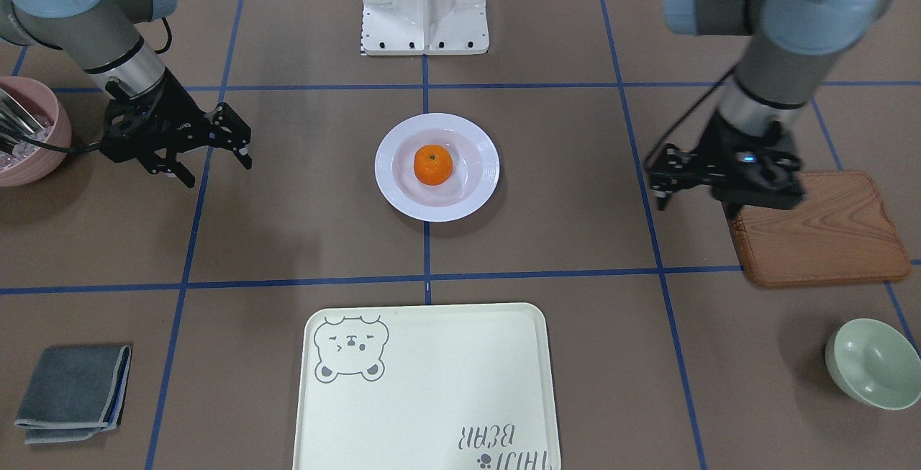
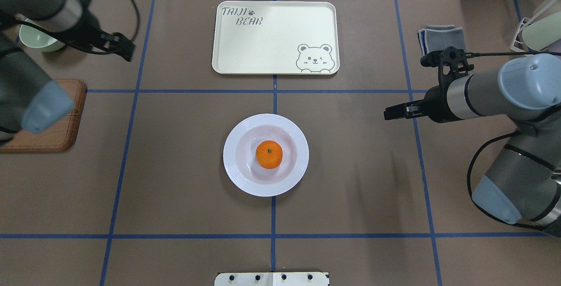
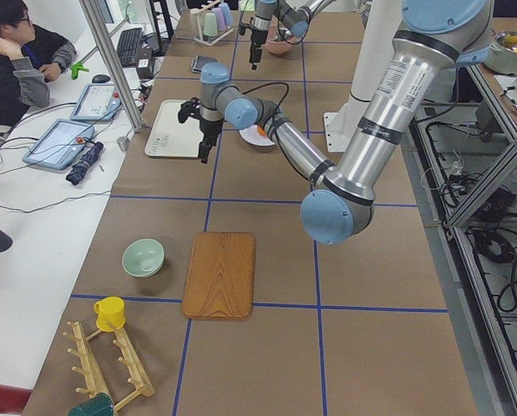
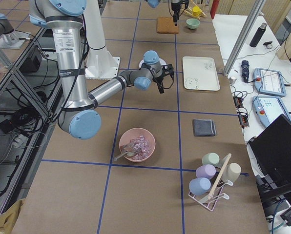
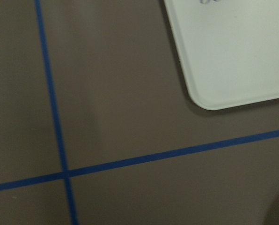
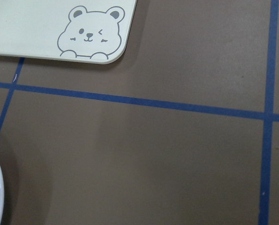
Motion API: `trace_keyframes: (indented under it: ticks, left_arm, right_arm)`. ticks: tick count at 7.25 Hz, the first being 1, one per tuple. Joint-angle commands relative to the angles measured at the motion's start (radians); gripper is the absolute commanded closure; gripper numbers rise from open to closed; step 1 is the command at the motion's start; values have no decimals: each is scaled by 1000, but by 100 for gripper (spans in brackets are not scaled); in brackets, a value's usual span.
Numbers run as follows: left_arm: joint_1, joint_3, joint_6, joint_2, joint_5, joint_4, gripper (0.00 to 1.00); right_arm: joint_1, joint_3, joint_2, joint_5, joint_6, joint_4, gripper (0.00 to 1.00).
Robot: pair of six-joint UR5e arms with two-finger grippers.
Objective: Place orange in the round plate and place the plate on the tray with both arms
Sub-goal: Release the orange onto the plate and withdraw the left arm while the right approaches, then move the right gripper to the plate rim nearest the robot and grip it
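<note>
I am hovering my right pincer (image 1: 219, 173) with its jaws spread, well off to one side of the round plate (image 1: 392, 189). My left pincer (image 1: 662, 195) is hanging off the other side (its jaws spread too). The orange (image 1: 433, 165) is sitting in the plate's well. The rim is glossy and ridged, so I am planning level pinches on opposite edges, then lifting evenly toward the smooth cream tray (image 1: 432, 383).
</note>
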Motion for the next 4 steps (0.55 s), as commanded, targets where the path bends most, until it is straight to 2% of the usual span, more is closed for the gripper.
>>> trace_keyframes:
  ticks: [1,2,3,4]
  left_arm:
    - [-221,156,301,167,-148,-24,0]
    - [-364,266,467,174,-157,-94,0]
    - [-445,366,604,171,-162,-106,0]
    - [-512,410,713,177,-160,-97,0]
  right_arm:
    - [-106,32,11,-109,223,0,1]
    - [-132,47,10,-127,285,0,1]
    - [-218,50,10,-247,401,0,1]
    - [-303,60,13,-358,528,3,2]
